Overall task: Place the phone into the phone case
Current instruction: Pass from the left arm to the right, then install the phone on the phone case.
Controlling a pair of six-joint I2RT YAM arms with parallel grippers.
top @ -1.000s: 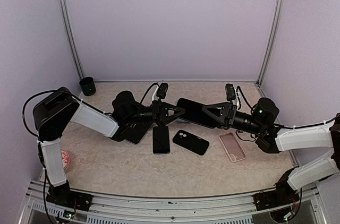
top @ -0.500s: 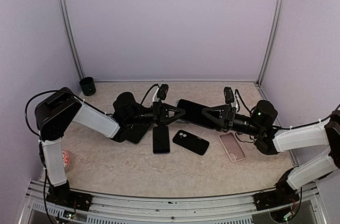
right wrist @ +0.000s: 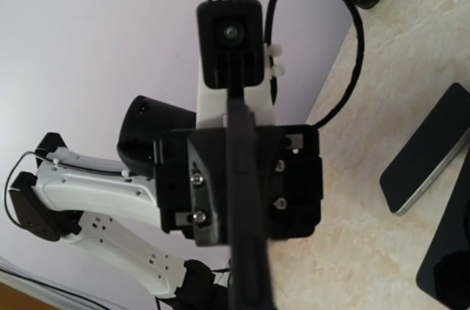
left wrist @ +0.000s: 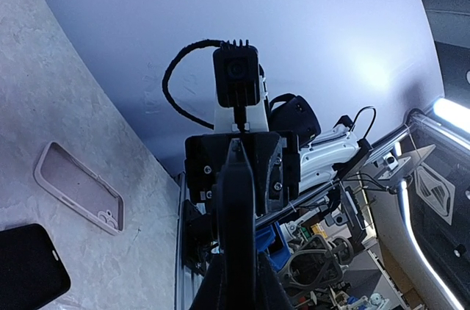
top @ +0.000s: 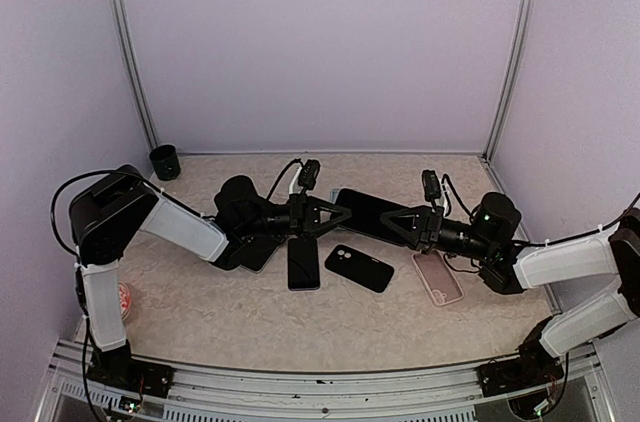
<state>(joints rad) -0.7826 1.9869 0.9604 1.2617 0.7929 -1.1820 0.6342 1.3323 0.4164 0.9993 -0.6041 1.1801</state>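
A black phone (top: 365,210) hangs above the table between my two arms, which face each other. My left gripper (top: 335,214) is shut on its left end, and my right gripper (top: 392,220) is closing on its right end. The left wrist view has the phone (left wrist: 236,200) edge-on, rising from my left gripper (left wrist: 236,288). The right wrist view also has it edge-on (right wrist: 241,178), running out of my right gripper (right wrist: 250,280). A pink phone case (top: 437,275) lies open side up on the table under my right arm; it also shows in the left wrist view (left wrist: 77,186).
A black phone or case (top: 358,267) lies back up below the held phone. Another black phone (top: 303,262) lies screen up beside it, and one more (top: 258,252) sits partly under my left arm. A dark green cup (top: 164,161) stands at the back left corner.
My right gripper's jaws have narrowed from wide open down onto the phone's right end. The left gripper keeps its hold and has barely moved.
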